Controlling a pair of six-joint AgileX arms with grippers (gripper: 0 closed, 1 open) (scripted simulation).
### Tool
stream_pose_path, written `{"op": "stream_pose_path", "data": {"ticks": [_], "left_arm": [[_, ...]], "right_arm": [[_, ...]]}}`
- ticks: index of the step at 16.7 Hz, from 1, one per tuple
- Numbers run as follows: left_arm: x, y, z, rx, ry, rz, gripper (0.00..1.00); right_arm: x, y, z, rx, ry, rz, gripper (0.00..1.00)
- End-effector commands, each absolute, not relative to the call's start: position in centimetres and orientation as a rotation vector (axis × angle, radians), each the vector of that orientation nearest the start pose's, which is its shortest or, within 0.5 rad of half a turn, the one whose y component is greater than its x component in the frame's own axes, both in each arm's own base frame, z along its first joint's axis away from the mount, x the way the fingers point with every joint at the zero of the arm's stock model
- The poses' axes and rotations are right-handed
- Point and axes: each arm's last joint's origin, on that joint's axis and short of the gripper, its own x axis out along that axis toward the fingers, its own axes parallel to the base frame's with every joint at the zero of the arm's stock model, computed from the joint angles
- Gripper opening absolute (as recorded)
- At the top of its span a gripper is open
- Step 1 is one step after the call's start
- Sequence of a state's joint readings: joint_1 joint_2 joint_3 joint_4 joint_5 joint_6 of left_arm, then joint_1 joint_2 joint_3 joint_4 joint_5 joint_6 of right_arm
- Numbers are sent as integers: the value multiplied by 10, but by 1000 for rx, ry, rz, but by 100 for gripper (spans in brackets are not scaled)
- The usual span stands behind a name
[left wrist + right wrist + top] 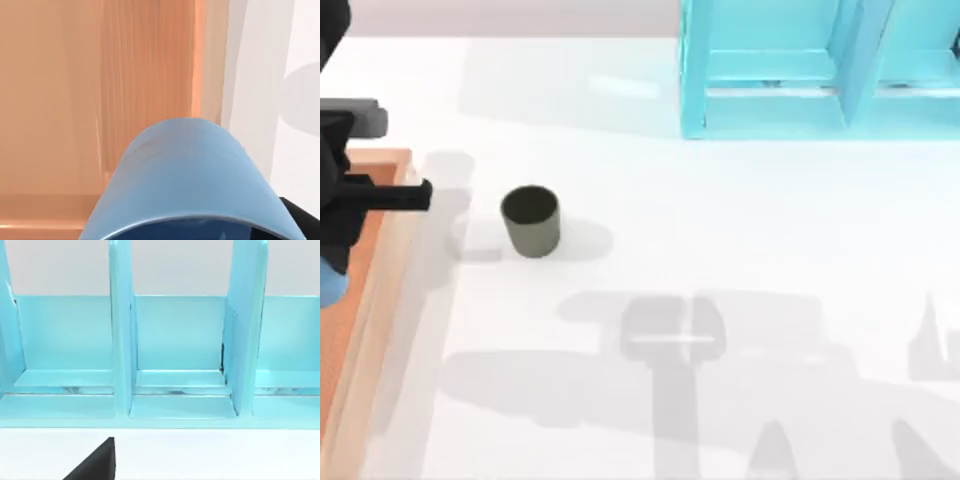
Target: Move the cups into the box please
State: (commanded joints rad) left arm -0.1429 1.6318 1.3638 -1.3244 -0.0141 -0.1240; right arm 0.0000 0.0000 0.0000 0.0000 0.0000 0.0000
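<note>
Cups: the bright blue tapered cup (190,175) hangs clamped in my left hand (340,215) over the shallow orange-brown box with light wooden rim (390,270); the dark olive-grey cup (531,221) stands upright on the white surface (740,230) beside it. The right hand is empty.

Rendered sim tabletop, prob. lab-style setup, plain white table (740,250), flat turquoise shelf unit (820,70), no room bg
</note>
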Motion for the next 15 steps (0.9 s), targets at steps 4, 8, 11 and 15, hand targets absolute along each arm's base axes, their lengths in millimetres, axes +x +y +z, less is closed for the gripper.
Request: {"op": "stream_pose_path", "data": {"ticks": [4, 8, 11, 15], "left_arm": [[270, 3, 270, 37, 1560, -9, 0], [234, 49, 278, 37, 1551, 2, 0], [220, 58, 277, 40, 1561, 9, 0], [221, 57, 277, 45, 1560, 7, 0]], "right_arm": [[106, -1, 160, 0, 0, 0, 100], [106, -1, 160, 0, 0, 0, 100], [106, -1, 160, 0, 0, 0, 100], [106, -1, 160, 0, 0, 0, 100]]}}
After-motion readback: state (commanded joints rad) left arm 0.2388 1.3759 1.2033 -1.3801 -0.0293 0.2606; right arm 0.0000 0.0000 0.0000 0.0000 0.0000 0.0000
